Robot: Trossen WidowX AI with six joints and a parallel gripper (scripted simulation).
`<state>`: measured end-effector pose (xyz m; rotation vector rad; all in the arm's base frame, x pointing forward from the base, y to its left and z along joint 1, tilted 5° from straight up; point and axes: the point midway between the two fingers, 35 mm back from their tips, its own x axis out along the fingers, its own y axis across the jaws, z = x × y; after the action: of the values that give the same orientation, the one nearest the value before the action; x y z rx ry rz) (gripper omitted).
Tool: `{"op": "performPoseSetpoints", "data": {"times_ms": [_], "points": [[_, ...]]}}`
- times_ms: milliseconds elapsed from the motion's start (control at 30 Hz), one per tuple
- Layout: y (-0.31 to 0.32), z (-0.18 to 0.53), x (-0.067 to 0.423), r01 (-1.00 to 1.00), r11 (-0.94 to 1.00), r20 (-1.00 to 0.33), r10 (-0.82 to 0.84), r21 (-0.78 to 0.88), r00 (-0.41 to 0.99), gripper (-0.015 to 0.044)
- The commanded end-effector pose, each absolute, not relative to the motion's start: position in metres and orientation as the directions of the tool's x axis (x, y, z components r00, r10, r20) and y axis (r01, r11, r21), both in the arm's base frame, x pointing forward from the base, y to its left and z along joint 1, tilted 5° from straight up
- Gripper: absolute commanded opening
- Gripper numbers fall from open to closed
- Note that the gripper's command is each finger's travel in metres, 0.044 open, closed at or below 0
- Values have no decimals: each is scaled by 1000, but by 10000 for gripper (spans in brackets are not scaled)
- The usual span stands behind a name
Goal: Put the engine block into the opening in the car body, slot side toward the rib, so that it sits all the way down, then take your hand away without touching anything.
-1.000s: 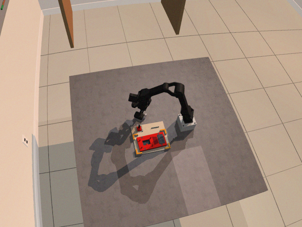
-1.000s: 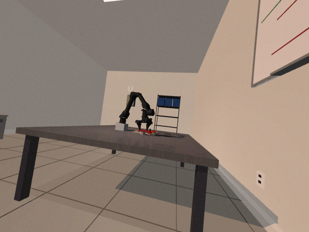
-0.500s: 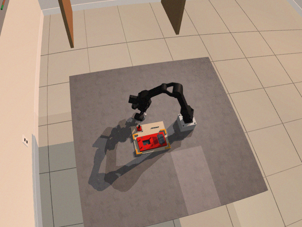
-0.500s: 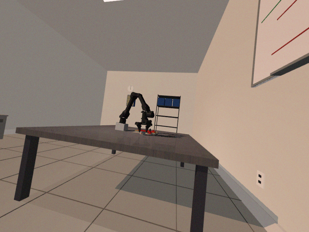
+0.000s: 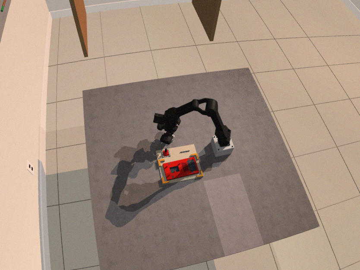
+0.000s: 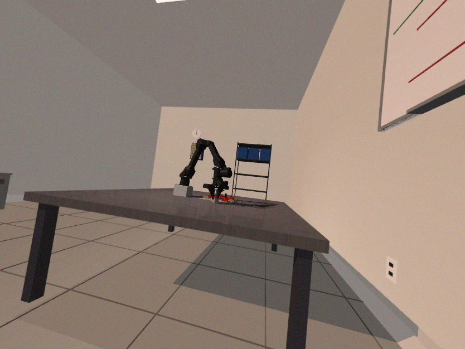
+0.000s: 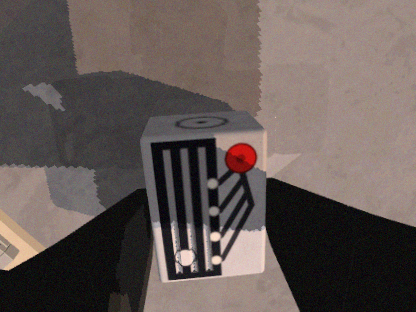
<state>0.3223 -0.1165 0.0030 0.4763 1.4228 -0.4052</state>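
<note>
The engine block (image 7: 240, 250) is a grey-white box with black stripes, a red dot and a ring mark on its far side. It stands on the table beside the beige board. My gripper (image 7: 206, 196) (image 6: 215, 198) is shut on it, with a black finger against each side. In the top view the fingers hide most of the block. The red car body (image 5: 181, 173) lies on the board, with its dark square opening (image 5: 174, 169) in the left part. The opening holds no block. The rib cannot be made out.
The beige board (image 5: 175, 150) has orange corner brackets around the car body. A small red part with a black knob (image 5: 165, 152) stands on its upper left, close to my gripper. A dark slot is beside it. The arm's white base (image 5: 222, 150) is to the right of the board.
</note>
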Motion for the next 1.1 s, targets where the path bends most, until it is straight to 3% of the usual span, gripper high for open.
{"op": "performPoseSetpoints", "data": {"times_ms": [0, 100, 1067], "points": [[-116, 2, 322, 541, 838, -994, 15, 70, 106, 72], [-117, 6, 322, 541, 838, -994, 15, 70, 106, 0], [-120, 96, 317, 541, 838, -994, 14, 70, 107, 0]]}}
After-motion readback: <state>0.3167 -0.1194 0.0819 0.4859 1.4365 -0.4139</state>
